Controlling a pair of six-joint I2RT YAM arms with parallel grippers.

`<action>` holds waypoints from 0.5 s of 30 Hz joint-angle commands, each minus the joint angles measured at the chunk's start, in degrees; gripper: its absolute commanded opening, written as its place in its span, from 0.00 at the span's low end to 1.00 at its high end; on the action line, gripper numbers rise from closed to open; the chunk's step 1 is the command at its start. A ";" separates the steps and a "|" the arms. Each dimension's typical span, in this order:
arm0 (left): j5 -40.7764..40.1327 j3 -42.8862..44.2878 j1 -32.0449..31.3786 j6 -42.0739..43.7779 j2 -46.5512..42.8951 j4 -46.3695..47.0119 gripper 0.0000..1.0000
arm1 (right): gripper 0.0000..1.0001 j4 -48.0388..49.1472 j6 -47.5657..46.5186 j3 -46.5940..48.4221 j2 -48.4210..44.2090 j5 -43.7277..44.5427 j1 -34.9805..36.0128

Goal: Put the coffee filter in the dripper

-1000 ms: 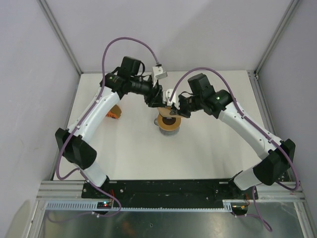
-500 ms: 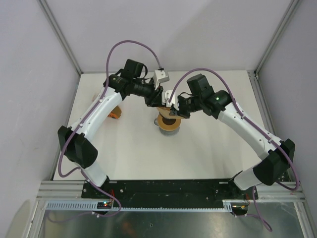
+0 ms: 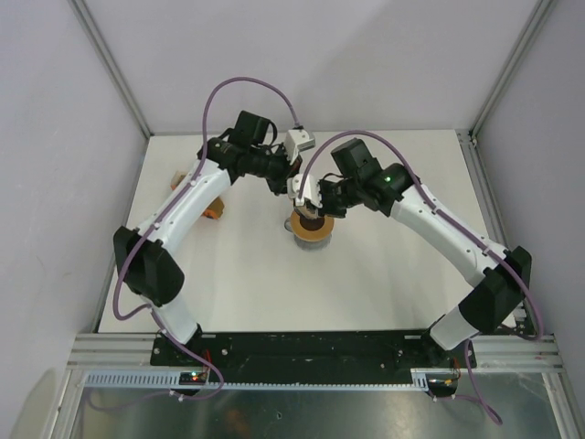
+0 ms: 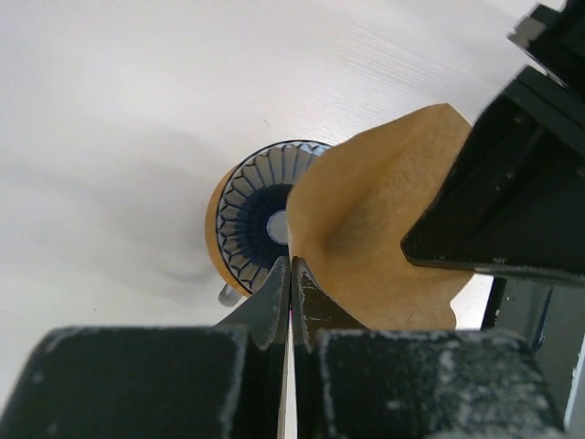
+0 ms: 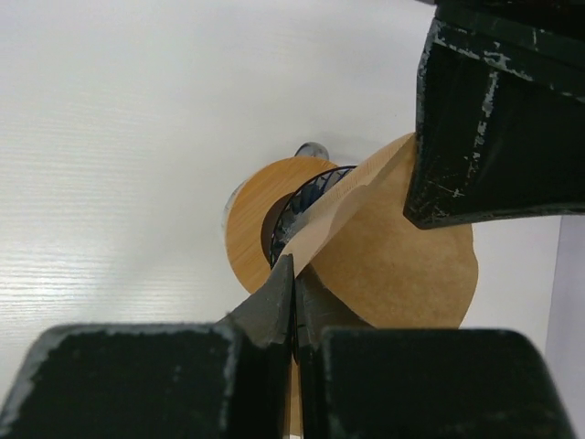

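Two grippers share one filter (image 4: 384, 219) at this moment. The filter is a light-brown paper, held in the air over the dripper (image 4: 259, 222) and not yet inside it. Its two walls are drawn a little apart, so a shallow pocket shows in the left wrist view. In that view the paper covers the right part of the dripper, while the ribbed blue mouth with its pale centre hole is free on the left. So the filter lies above the dripper and a bit off its centre. The coming move, I judge, must go down and slightly sideways until the paper sits against the ribs. Which way the narrow end of the filter points I cannot tell.

The part of the dripper that shows holds nothing. It sits in a wooden ring (image 5: 256, 215), and the ring rests on a grey mug (image 3: 312, 241); what is inside the mug is hidden.

The left gripper (image 4: 291, 265) has its jaws pressed together on one edge of the paper. The right gripper (image 5: 292, 267) pinches the other edge in the same way. Both are equally near and meet head to head over the mug, toward the far side of the table (image 3: 393, 274). An orange holder (image 3: 212, 209) stands well apart, beside the left arm.
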 commanded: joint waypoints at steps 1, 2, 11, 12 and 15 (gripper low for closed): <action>-7.02 -1.15 -0.01 -3.48 -0.88 4.96 0.00 | 0.00 -2.60 -1.82 3.59 1.33 0.50 0.33; -7.71 -1.51 -0.01 -3.73 -1.10 5.61 0.00 | 0.00 -2.92 -1.86 4.02 1.79 0.46 0.35; -7.43 -6.24 -0.19 -4.55 -1.03 8.71 0.03 | 0.00 -3.95 -2.46 5.06 3.42 1.00 0.32; -7.60 -6.55 -0.19 -4.48 -1.17 8.89 0.04 | 0.00 -3.95 -2.48 5.02 3.45 0.80 0.30; -8.44 -7.27 -0.18 -4.23 -2.01 9.59 0.08 | 0.00 -3.94 -2.44 4.77 3.94 0.21 0.34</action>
